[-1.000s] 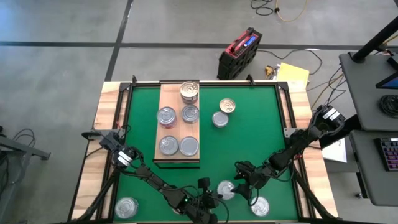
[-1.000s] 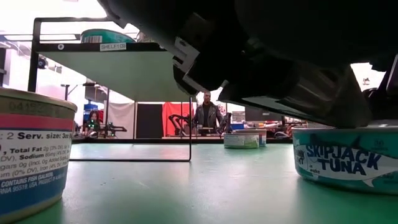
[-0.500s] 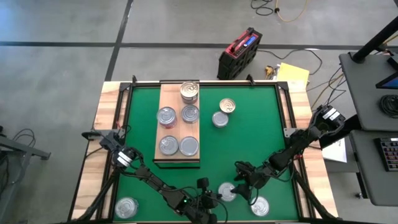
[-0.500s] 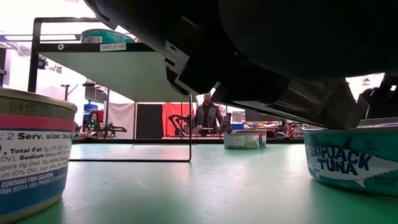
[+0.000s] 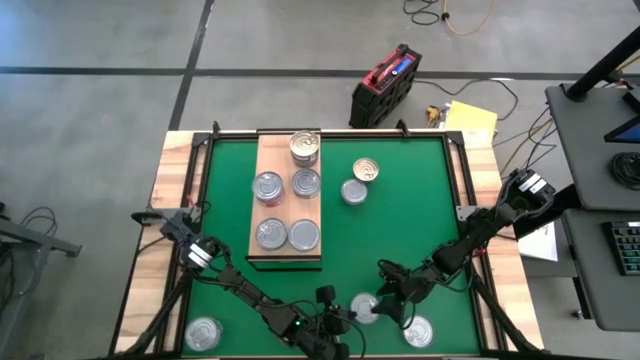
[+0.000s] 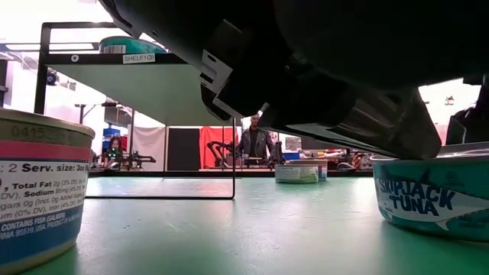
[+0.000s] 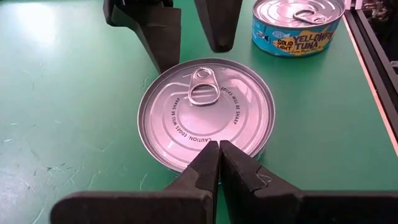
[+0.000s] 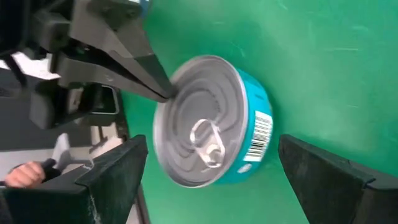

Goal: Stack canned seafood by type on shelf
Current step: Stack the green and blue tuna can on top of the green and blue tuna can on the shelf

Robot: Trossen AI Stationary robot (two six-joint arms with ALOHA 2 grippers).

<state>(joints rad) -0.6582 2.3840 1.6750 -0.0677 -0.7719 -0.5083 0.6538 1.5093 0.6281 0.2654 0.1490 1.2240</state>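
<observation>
The tin I am working on [image 7: 206,112] is a flat round can with a bright silver lid, ringed with pressed concentric ridges, a pull-tab near one edge and "edges will be sharp" embossed around it. Its side wall [image 8: 256,134] is turquoise with a white barcode panel; from table height the label reads "Skipjack Tuna" [image 6: 424,198].

It sits on the green mat directly between my two grippers. The left gripper [image 7: 218,148] has its dark tapered fingers pressed together, tips at the lid's near rim. The right gripper [image 8: 211,158] stands wide apart, one matte black finger on each side of the tin, not gripping it.

Just past the right gripper, a second silver-lidded can [image 7: 297,23] marked "Solid Light Yellowfin Tuna".

Farther off, beyond both grippers: the shelf [image 5: 286,197], pale grained wooden board, carrying five tins. Two more tins [image 5: 359,182] lie on the mat beside it, one gold-lidded. Another tin [image 5: 202,332] sits out to the left gripper's side.

Person standing in the room behind [image 6: 253,142].
</observation>
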